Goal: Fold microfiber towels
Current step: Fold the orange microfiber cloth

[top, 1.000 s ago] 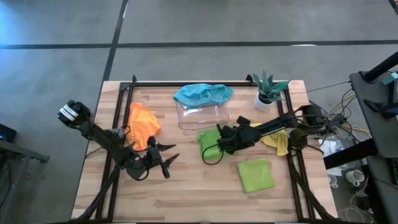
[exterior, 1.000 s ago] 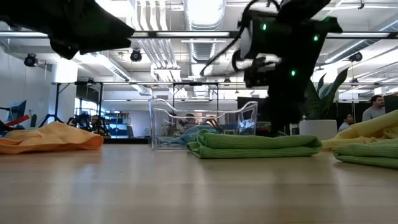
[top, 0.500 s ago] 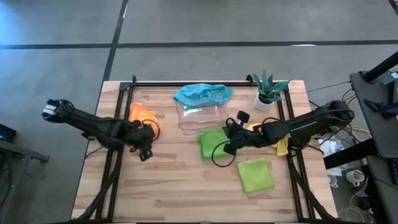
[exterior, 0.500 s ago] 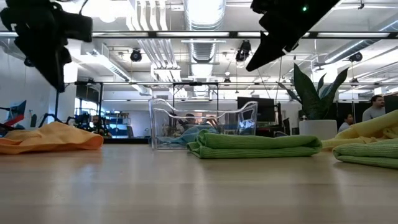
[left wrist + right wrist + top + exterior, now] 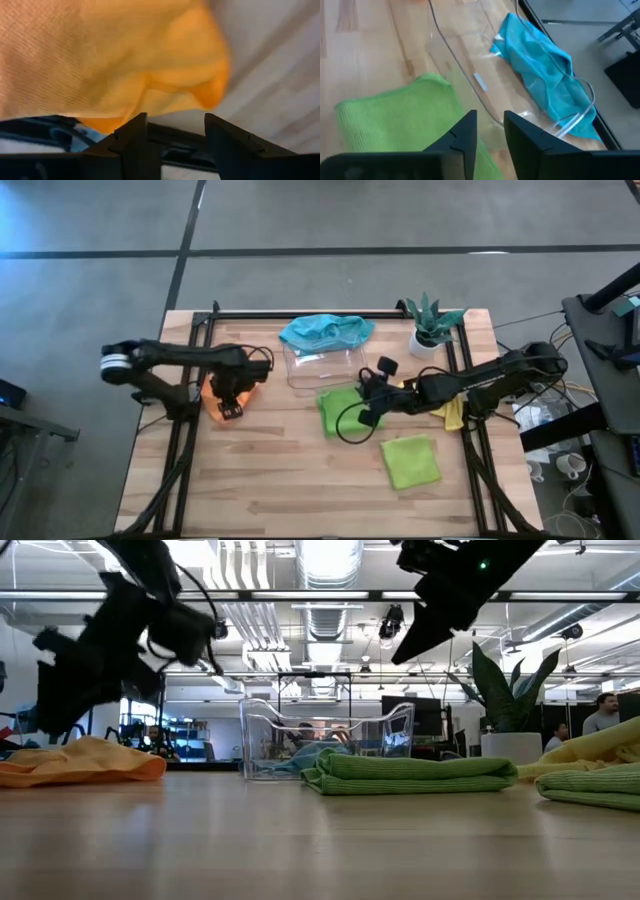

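My left fingers [image 5: 172,145] hang parted and empty directly over the crumpled orange towel [image 5: 214,392], which lies at the left edge of the wooden bench [image 5: 300,480]. In the left wrist view the orange cloth fills the left and middle ahead of the fingers, bunched with no clear long axis, so the coming grasp looks like a straight drop onto its edge. My left arm is plainly the nearer one to it.

My right fingers [image 5: 489,131] sit slightly apart, holding nothing, raised above the folded lime green towel [image 5: 340,408] near the middle of the bench. Just beyond it stands the clear plastic tray [image 5: 325,365], with the teal blue towel [image 5: 326,330] lying low at its far side. A second lime green towel [image 5: 411,461], folded, lies toward the near right; the yellow towel [image 5: 452,411] shows beneath my right arm. A small potted plant [image 5: 431,325] stands at the far right corner.

I can read no brand, label or writing anywhere.
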